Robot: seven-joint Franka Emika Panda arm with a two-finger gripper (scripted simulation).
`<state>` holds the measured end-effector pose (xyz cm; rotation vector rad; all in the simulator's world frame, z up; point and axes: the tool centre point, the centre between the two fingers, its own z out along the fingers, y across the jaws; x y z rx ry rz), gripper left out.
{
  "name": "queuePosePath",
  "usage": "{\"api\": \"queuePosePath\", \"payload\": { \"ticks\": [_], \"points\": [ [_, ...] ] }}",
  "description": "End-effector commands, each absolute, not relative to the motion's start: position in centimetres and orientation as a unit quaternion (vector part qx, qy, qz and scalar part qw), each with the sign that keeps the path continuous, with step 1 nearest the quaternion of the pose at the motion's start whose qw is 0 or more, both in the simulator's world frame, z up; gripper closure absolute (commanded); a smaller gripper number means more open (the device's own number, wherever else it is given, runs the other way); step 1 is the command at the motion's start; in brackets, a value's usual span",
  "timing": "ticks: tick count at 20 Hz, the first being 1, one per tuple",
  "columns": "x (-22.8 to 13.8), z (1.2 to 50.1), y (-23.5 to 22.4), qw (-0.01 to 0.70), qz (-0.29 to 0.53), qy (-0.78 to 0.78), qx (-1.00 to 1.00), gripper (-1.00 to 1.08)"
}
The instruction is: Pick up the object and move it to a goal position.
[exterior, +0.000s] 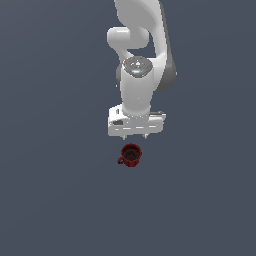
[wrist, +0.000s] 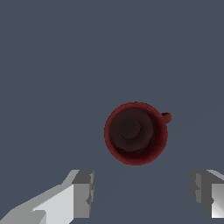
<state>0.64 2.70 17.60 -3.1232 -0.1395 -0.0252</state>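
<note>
A small dark red mug [exterior: 131, 155] stands upright on the grey floor, its loop handle toward the exterior view's left. The white gripper [exterior: 134, 136] hangs above and just behind it, apart from it. In the wrist view the mug [wrist: 136, 133] shows from above with its dark interior, and its handle pokes out at one side. The gripper [wrist: 142, 192] is open and empty. Its two fingertips [wrist: 83, 192] stand wide apart, wider than the mug, and the mug lies beyond them, not between them.
Only the plain grey floor [exterior: 50, 200] and the white arm [exterior: 140, 45] above the gripper show.
</note>
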Motion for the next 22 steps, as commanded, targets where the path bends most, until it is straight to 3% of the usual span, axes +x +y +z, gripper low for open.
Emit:
{"api": "queuePosePath", "payload": {
  "ticks": [1,22],
  "points": [
    [0.8,17.4,2.5,0.008,-0.007,-0.052,-0.999,-0.60],
    [3.9,11.8,-1.3,0.014,0.008,-0.228,-0.974,-0.60]
  ]
}}
